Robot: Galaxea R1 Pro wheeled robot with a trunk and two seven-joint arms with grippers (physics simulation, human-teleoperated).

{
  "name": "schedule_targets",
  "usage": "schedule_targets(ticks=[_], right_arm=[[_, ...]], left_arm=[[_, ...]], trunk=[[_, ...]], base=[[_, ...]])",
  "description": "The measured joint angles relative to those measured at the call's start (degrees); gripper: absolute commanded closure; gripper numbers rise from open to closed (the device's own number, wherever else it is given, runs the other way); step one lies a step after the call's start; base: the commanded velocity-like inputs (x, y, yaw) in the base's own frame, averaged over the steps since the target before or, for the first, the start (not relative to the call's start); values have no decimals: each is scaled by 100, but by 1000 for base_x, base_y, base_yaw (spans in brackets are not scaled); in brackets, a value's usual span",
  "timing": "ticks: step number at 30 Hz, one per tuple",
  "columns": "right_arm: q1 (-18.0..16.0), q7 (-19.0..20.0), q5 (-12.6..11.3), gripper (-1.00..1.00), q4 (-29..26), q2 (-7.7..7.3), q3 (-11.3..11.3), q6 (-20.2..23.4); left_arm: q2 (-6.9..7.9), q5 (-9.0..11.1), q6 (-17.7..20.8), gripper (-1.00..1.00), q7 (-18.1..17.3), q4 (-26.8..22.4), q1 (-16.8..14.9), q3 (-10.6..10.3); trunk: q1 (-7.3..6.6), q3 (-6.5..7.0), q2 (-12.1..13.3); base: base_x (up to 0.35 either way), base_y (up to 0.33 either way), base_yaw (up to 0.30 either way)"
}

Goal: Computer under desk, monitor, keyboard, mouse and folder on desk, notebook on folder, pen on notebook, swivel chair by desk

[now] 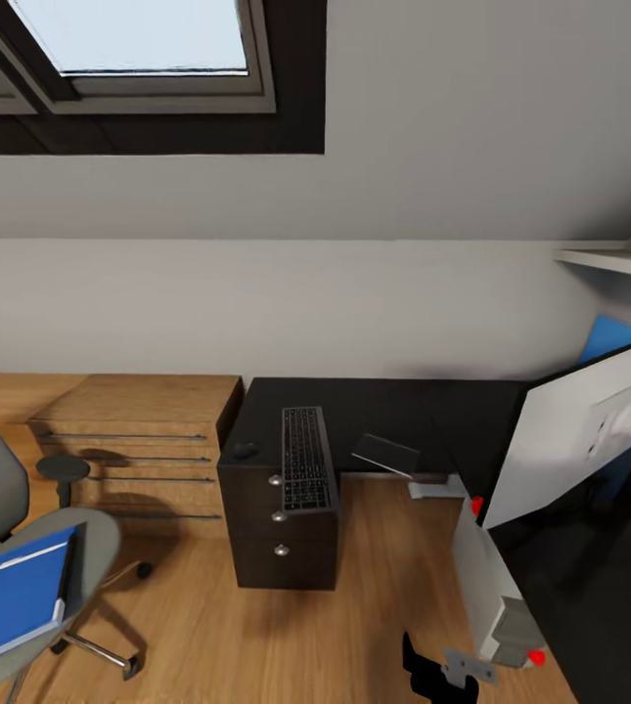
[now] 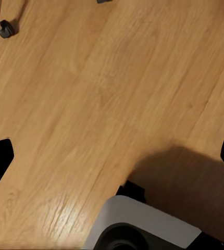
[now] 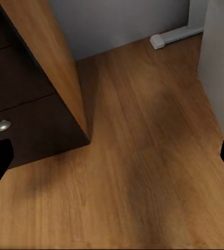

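The dark desk (image 1: 393,406) stands against the wall. On its left end, above the drawers, lie the keyboard (image 1: 304,458) and, just left of it, the small dark mouse (image 1: 246,451). The monitor (image 1: 574,435) shows its white back, tilted, at the right. Below it the white computer tower (image 1: 491,582) stands on the floor. The blue folder (image 1: 17,596) lies on the grey swivel chair (image 1: 80,548) at the lower left. My left gripper (image 2: 112,159) is open over bare floor. My right gripper (image 3: 112,159) is open, low, near the desk drawers (image 3: 18,120).
A wooden dresser (image 1: 139,425) sits between chair and desk. A flat dark panel (image 1: 385,453) lies tilted on the desk's middle. A chair caster (image 2: 5,28) and my base (image 2: 143,229) appear in the left wrist view. A white bar (image 3: 169,36) lies by the wall.
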Motion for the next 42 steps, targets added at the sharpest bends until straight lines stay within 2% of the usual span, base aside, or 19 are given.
schedule_targets(ticks=[7,13,16,17,19,23,27,28,29,30,32,33,35,36,38,39,42], right_arm=[[0,4,1,-100,0,59,6,0],[-1,0,11,-100,-7,179,10,0],[-1,0,13,-100,-8,185,6,0],[6,5,612,-100,-33,300,59,-55],[-2,-62,1048,-100,-284,336,31,-44],[-9,-277,1179,-100,-1010,343,26,276],[-12,-647,1210,-100,-2171,320,20,1511],[-12,-809,1238,-100,-2728,314,15,2220],[-9,-892,1247,-100,-3066,311,13,2617],[-5,-1043,1265,-100,-3656,305,11,3402],[5,-1187,1251,-100,-4304,297,7,4188],[28,-1331,1256,-100,-4864,290,-3,4965],[67,-1479,1261,-100,-5404,282,-20,5731],[110,-1621,1264,-100,-5791,253,-59,6337],[162,-1749,1259,-100,-6065,187,-133,6743],[212,-1841,1260,-100,-6227,101,-239,6954],[306,-1931,1237,-100,-6403,-79,-417,7125]], left_arm=[[1,1,0,-100,1,0,0,0],[7,5,-1,-100,1,-1,1,0],[6,5,-1,-100,1,-1,1,0],[0,5,-1,-100,1,0,0,-1],[0,5,-1,-100,0,0,1,-4],[-1,5,-1,-100,0,0,1,-7],[-1,5,-1,-100,0,7,1,-7],[-1,5,-1,-100,0,15,1,-7],[-1,5,-1,-100,0,18,1,-7],[1,7,-1,-100,0,28,1,-8],[3,9,-1,-100,0,34,1,-8],[5,11,-1,-100,0,38,1,-8],[6,12,-1,-100,0,40,1,-8],[7,10,-1,-100,0,41,1,-7],[7,9,-1,-100,0,42,1,-8],[7,9,-1,-100,0,42,1,-7],[8,7,-1,-100,0,42,1,-8]], trunk=[[-154,120,281],[-289,222,521],[-355,276,642],[-377,294,682],[-421,331,762],[-509,402,923],[-597,474,1083],[-619,493,1123],[-641,511,1163],[-663,529,1204],[-707,565,1284],[-729,583,1324],[-773,619,1405],[-795,637,1445],[-839,672,1525],[-861,690,1565],[-927,744,1686]], base=[[-302,0,-211],[-65,0,-42],[-3,0,-2],[0,0,0],[0,0,0],[0,0,0],[0,0,0],[0,0,0],[0,0,0],[0,0,0],[0,0,0],[0,0,0],[0,0,0],[0,0,0],[0,0,0],[0,0,0],[0,0,0]])
